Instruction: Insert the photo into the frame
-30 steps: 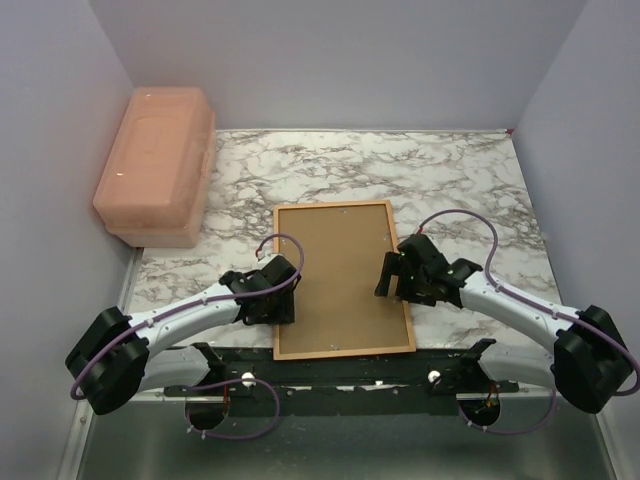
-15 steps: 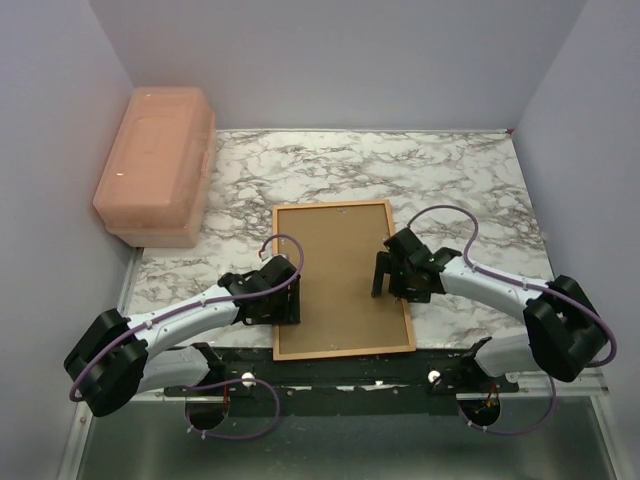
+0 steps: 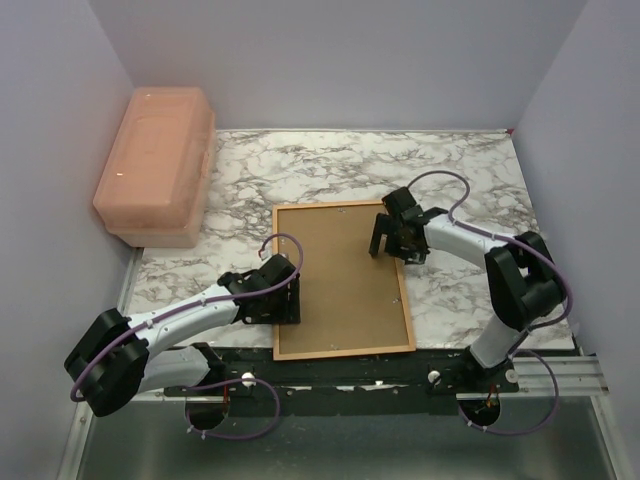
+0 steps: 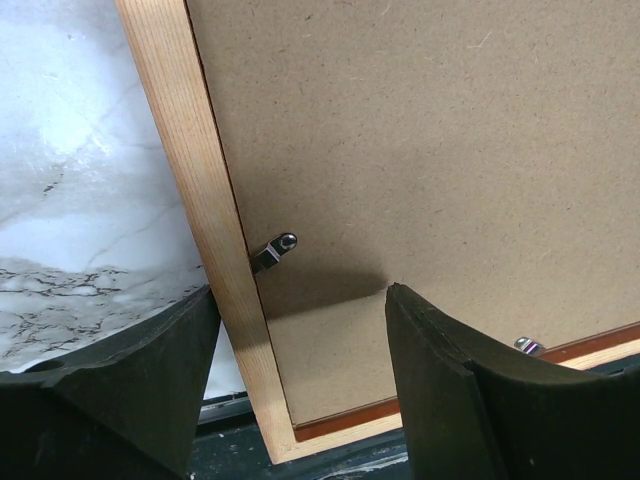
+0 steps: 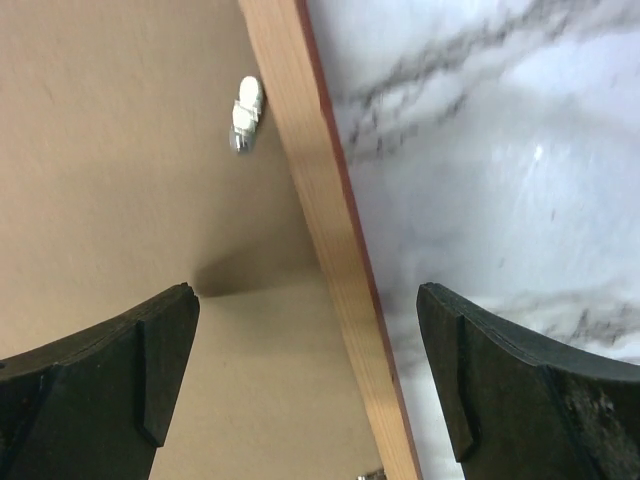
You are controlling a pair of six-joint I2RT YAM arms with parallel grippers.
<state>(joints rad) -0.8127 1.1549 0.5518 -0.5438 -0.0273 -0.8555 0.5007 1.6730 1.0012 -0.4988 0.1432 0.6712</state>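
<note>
Top external shows our right gripper [image 3: 382, 243] shifted far along the frame [image 3: 340, 352]'s right edge, spread wide and empty. Our left gripper [image 3: 290, 305] is parted too, so we judge the next clip [image 5: 245, 113] is the target.

Bright, even overhead light; soft shadows on the backing board [image 4: 420, 150]; glare on the marble table [image 4: 60, 150]

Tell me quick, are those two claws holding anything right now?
Left gripper: open, astride the frame at its left rail, holding nothing.
Right gripper: open, astride the frame at its right rail, holding nothing.
</note>
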